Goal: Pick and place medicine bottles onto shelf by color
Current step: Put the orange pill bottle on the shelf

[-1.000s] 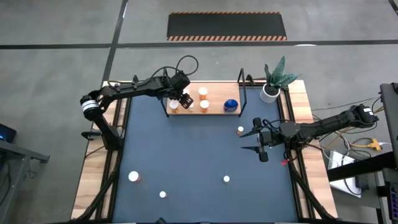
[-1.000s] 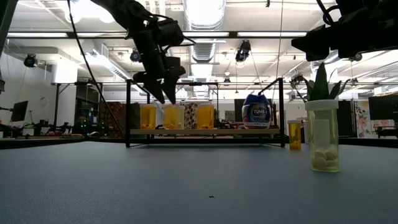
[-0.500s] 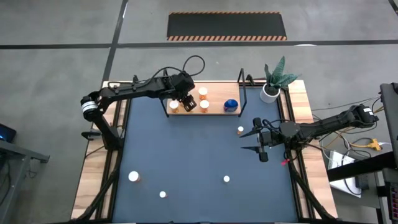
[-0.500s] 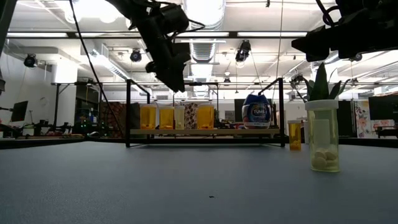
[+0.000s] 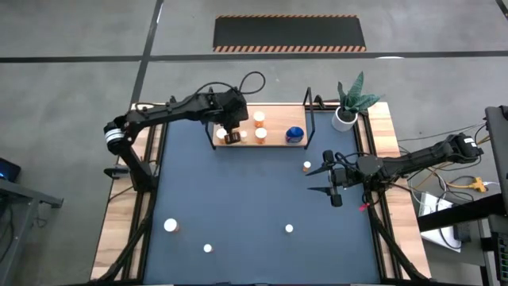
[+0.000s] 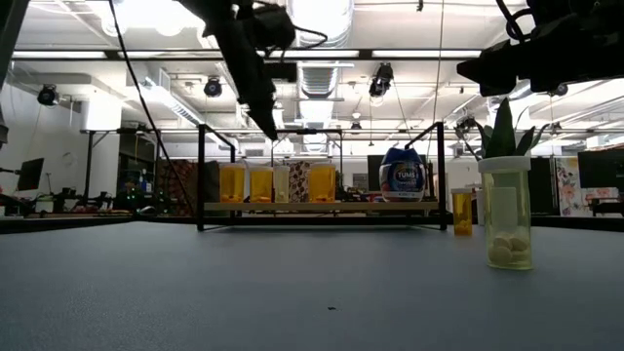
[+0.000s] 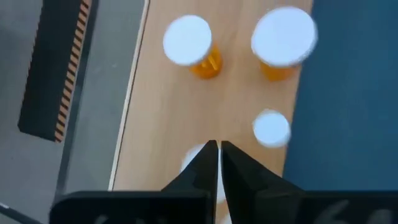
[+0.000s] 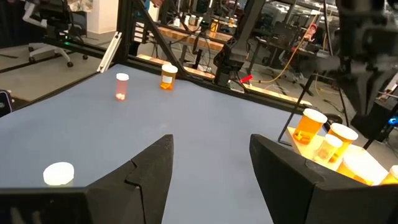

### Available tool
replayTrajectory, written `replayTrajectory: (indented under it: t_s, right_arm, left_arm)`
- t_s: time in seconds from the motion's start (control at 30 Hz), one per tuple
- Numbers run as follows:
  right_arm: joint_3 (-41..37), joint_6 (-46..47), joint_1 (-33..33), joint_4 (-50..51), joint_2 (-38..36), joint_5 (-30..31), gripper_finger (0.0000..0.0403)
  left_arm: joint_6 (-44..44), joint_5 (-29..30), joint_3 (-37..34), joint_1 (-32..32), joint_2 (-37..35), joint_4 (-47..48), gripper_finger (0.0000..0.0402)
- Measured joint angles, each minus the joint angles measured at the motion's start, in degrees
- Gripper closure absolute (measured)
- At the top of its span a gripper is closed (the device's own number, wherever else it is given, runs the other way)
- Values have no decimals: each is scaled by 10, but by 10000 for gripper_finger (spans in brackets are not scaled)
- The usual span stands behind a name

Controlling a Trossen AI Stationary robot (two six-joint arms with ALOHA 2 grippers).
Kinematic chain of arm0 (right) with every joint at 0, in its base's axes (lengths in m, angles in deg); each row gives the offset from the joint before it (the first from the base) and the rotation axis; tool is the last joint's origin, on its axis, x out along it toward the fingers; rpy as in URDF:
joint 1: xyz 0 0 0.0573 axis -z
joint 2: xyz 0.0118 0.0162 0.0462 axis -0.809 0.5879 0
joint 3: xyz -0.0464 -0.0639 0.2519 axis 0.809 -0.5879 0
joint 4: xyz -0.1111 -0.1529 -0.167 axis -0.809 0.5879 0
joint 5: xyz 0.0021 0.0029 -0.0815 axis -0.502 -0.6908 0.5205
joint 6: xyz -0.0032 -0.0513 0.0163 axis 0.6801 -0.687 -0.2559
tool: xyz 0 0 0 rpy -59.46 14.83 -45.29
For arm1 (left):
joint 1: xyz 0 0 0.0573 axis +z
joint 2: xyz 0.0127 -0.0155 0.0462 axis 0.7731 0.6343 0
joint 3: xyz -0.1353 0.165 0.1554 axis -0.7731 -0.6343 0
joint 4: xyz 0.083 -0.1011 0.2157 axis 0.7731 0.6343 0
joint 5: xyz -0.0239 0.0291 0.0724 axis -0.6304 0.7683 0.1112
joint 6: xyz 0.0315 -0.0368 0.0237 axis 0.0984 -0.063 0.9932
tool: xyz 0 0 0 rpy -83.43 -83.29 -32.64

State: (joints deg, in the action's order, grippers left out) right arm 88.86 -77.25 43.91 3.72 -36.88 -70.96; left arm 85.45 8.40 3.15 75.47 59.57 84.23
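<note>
The shelf (image 5: pixel 274 141) stands at the mat's far edge and bears several orange white-capped bottles (image 6: pixel 261 183) and a blue one (image 5: pixel 294 134). My left gripper (image 5: pixel 232 132) hangs above the shelf's left part, shut and holding nothing; its wrist view shows the shut fingertips (image 7: pixel 219 147) over white caps (image 7: pixel 271 128). My right gripper (image 5: pixel 329 179) waits open above the mat's right side, next to a small orange bottle (image 5: pixel 306 167) standing on the mat. Three more bottles (image 5: pixel 170 226) (image 5: pixel 207 249) (image 5: pixel 289 229) stand near the front edge.
A potted plant (image 5: pixel 346 111) stands at the far right corner beside the shelf's black wire end frame (image 5: pixel 309 111). In the low view a tall bottle (image 6: pixel 508 214) stands close to the camera. The blue mat (image 5: pixel 238 191) between shelf and front bottles is bare but for one small bottle toward the right.
My left gripper has risen from among the bottles on the shelf and shut its fingers on nothing. The bottle it stood around stays upright on the shelf.
</note>
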Motion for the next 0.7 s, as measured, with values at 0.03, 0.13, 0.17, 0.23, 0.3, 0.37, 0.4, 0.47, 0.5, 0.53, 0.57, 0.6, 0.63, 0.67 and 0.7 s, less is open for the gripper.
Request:
replayTrajectory:
  t_s: [0.03, 0.13, 0.17, 0.23, 0.3, 0.37, 0.4, 0.47, 0.5, 0.53, 0.57, 0.6, 0.63, 0.67, 0.7]
  right_arm:
    - [0, 0, 0, 0, 0, 0, 200]
    - [0, 0, 0, 0, 0, 1, 200]
    - [0, 1, 0, 0, 0, 1, 200]
    - [0, 1, 0, 4, 0, 1, 200]
    - [0, 1, 0, 7, 0, 1, 200]
    - [0, 1, 0, 6, 0, 1, 200]
    - [0, 1, 0, 6, 0, 1, 200]
    - [0, 0, 0, 6, 0, 1, 200]
    - [0, 0, 0, 6, 0, 1, 200]
    - [0, 0, 0, 6, 0, 1, 200]
    - [0, 0, 0, 6, 0, 1, 200]
    - [0, 0, 0, 6, 0, 1, 200]
    - [0, 0, 0, 6, 0, 1, 200]
    - [0, 0, 0, 6, 0, 1, 200]
    - [0, 0, 0, 6, 0, 1, 200]
  left_arm:
    - [0, 0, -1, 2, 8, -2, 401]
    - [-15, 6, -3, 2, 32, 5, 401]
    - [-18, 7, -3, 2, 39, 5, 401]
    - [-20, 19, -3, 2, 52, 10, 401]
    - [-22, 38, -3, 2, 60, 10, 401]
    - [-30, 51, -3, 2, 63, 14, 401]
    - [-31, 58, -2, 3, 64, 13, 401]
    - [-31, 77, -2, 3, 65, 12, 402]
    - [-33, 86, -2, 3, 65, 12, 402]
    - [-36, 92, -2, 3, 65, 12, 402]
    - [-43, 96, -2, 3, 66, 12, 402]
    - [-46, 96, -3, 4, 66, 12, 402]
    - [-51, 96, -3, 5, 66, 14, 402]
    - [-57, 97, -3, 6, 66, 14, 402]
    - [-60, 97, -3, 7, 66, 14, 402]
